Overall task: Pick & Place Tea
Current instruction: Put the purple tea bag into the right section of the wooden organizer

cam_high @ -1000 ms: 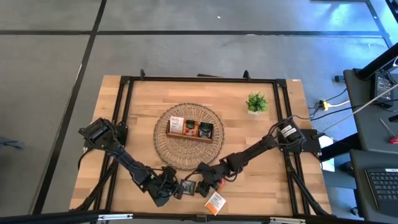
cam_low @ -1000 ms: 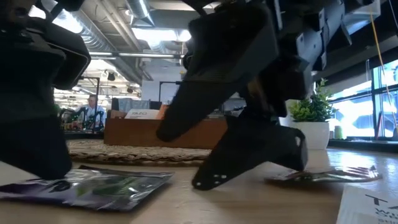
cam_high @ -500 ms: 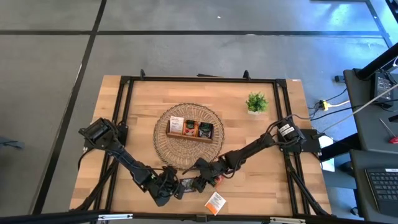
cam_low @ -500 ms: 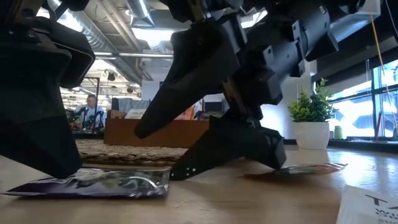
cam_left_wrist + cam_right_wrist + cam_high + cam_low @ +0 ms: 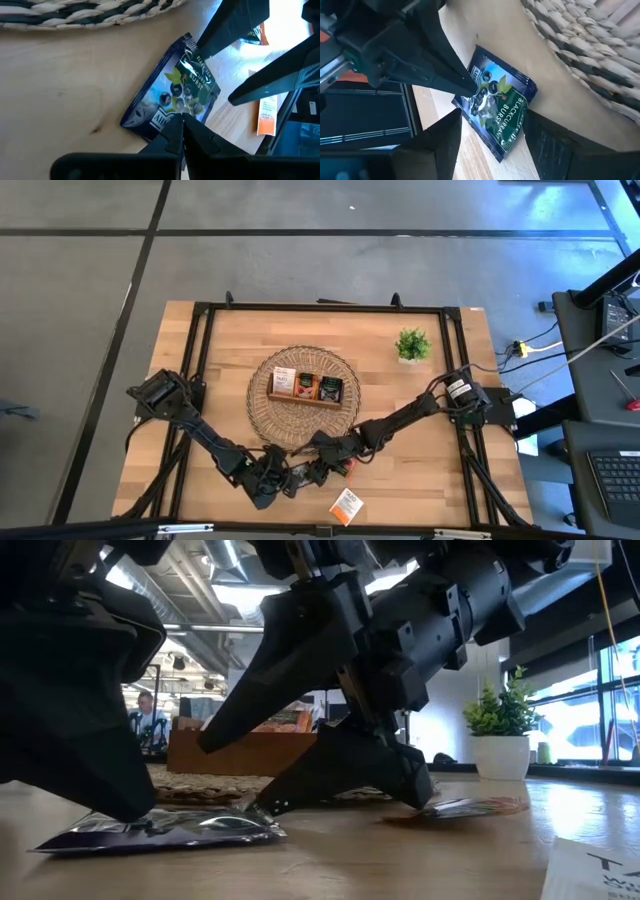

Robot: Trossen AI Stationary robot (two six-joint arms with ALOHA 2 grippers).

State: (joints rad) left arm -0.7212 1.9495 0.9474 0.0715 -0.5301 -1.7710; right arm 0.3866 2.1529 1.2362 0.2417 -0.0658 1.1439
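we are mid-handover: our left hand, fully closed, pins the blackcurrant tea sachet to the surface at the near edge by the wicker basket. our right hand, half open, straddles it empty; next we likely close on it.

You've got both arms meeting near the table's front edge, just in front of the woven basket. Left gripper and right gripper sit close together over a dark sachet. Wooden tray with sachets is in the basket, mid-table. Orange-and-white sachet lies at the front edge. Potted plant sits toward the back right corner.
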